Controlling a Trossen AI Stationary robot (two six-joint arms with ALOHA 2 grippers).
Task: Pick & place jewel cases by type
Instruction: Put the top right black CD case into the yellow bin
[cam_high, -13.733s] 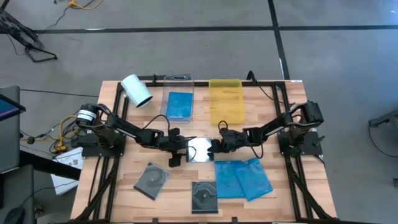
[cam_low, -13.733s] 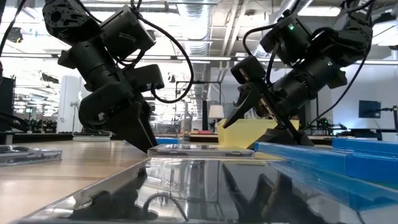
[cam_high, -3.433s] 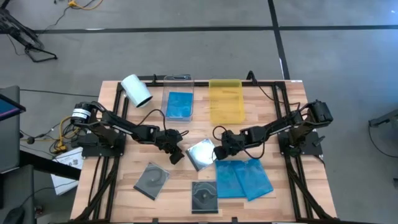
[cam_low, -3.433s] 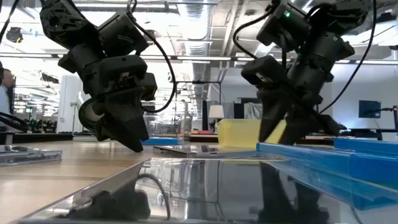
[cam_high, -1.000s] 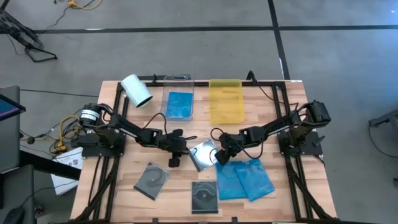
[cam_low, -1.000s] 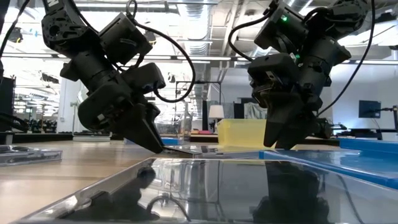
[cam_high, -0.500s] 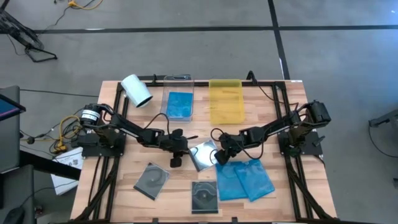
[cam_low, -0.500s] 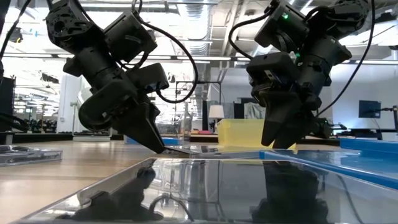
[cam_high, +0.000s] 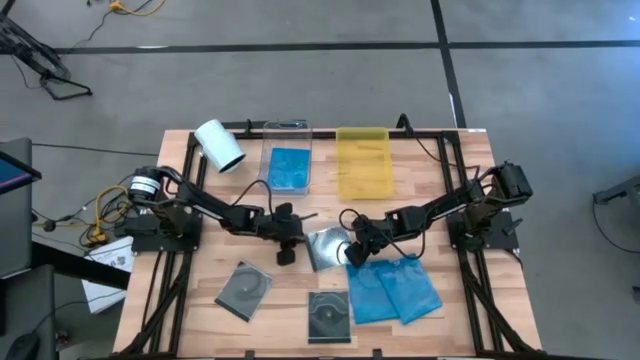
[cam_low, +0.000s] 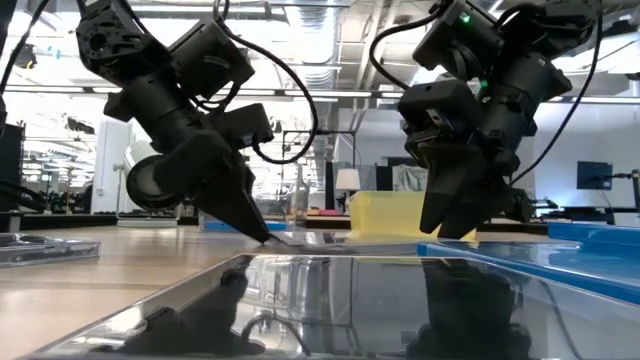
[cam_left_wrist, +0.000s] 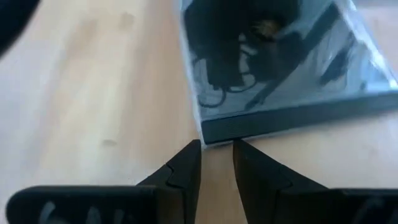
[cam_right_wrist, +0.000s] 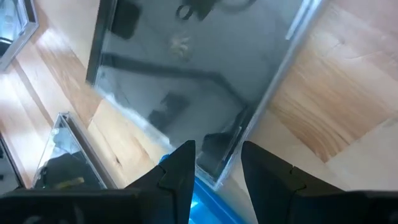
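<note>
A clear, mirror-like jewel case lies turned askew at the table's middle. One of its corners rests on the nearer of two blue jewel cases. My left gripper stands at its left corner, fingers a narrow gap apart with nothing between them. My right gripper is partly closed, and its fingers stand either side of the case's right near corner. Two dark grey jewel cases lie flat near the front edge. Another blue jewel case lies in the clear tray. My left gripper's fingertips stand right at the case's left corner, slanting down from the table's left; the case lies flat in front of them. My right gripper slants down with the case's corner between its fingers; whether they touch it I cannot tell.
A yellow tray stands beside the clear tray at the back. A white roll lies at the back left. Bare wood lies to the left of the left gripper. In the low view a grey case fills the foreground.
My left gripper has risen a little, rolled about its own line and edged toward the case, its tips now at the case's corner. The case and my right gripper have moved, and the case has turned askew.
</note>
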